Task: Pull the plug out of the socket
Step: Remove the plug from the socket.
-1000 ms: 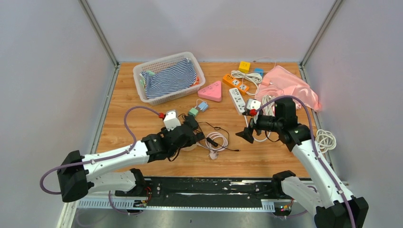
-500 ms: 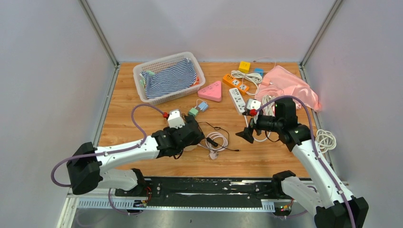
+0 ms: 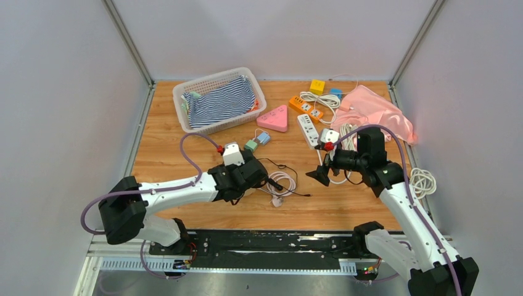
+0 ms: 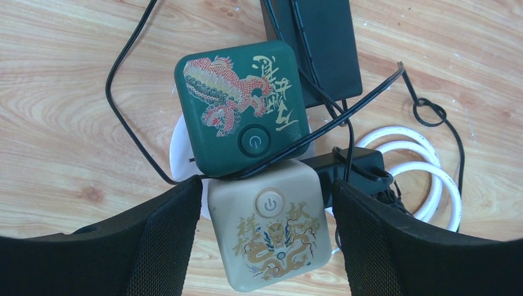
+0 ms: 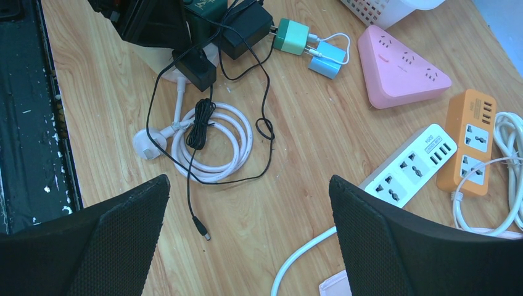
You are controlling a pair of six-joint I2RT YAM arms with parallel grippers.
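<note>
The left gripper (image 4: 265,191) hangs low over two cube sockets at the near middle of the wooden table (image 4: 61,92). Its fingers stand wide, one on each side of the beige plastic cube socket (image 4: 268,240), very close to its walls. Whether they already press it, I cannot tell.

This cube carries a power symbol, a gold and blue dragon and gold Chinese characters. Touching its far side is the dark green cube socket (image 4: 240,114), with a red dragon, gold Chinese characters and its own power button.

The small black plug (image 4: 354,165) sits against the right side of the beige cube, its thin cord running across both.

The right gripper (image 5: 247,185) is fully released, holding nothing, above the table. The brand mark on the long white power strip (image 5: 410,163) further right is too small to read.
</note>
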